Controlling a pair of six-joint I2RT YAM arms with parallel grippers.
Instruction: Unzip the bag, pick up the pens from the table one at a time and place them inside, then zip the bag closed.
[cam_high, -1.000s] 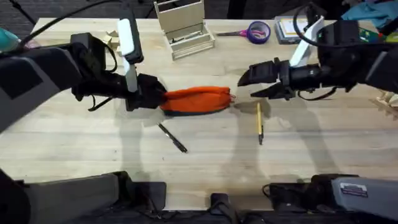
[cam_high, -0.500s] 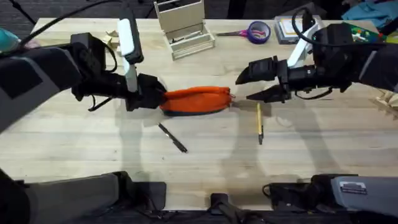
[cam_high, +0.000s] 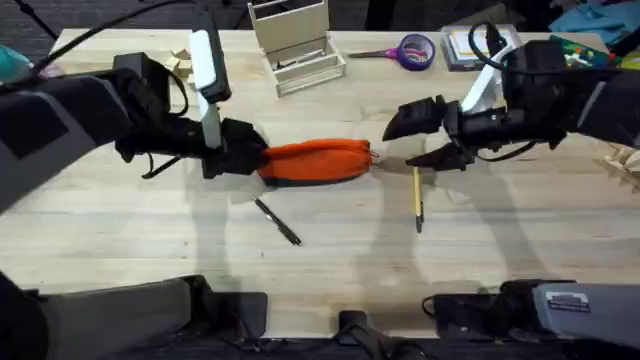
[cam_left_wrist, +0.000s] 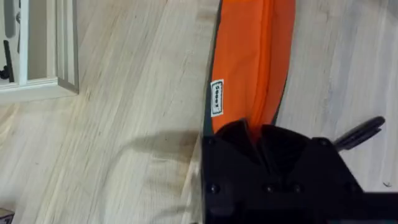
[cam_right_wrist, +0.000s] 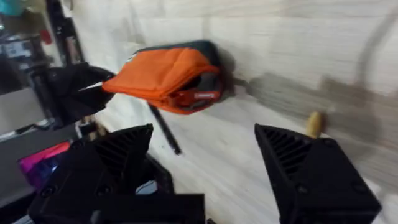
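Nearest the bottom of the overhead frame, the two pens are seen lying loose on the table (cam_high: 320, 270): the black pen (cam_high: 277, 221) just below the left part of the pouch and the tan pen (cam_high: 417, 198) at centre right, neither yet picked up. Just above them, at the centre of the frame, the orange bag (cam_high: 316, 160) is laid lengthwise with its zipper apparently not yet drawn open. Its left end is pinched by the left gripper (cam_high: 252, 152), the fingers closed on the fabric, a hold unchanged over the last second. The one shift is on the right: the right gripper (cam_high: 408, 139), its jaws spread wide and empty, has been brought slightly down and toward the pouch's right end, where the red zipper tab (cam_right_wrist: 198, 96) is shown in the right wrist view. This is judged to be the approach to the pull, with the bag anchored for unzipping; the task is therefore taken to be at its first step, and a narrowing of the jaws onto the small tab will be called for next. The surface is pale planked wood. Toward the top of the frame a light wooden holder (cam_high: 297, 45) and purple-handled scissors (cam_high: 405, 50) are set, with clutter at the upper right.
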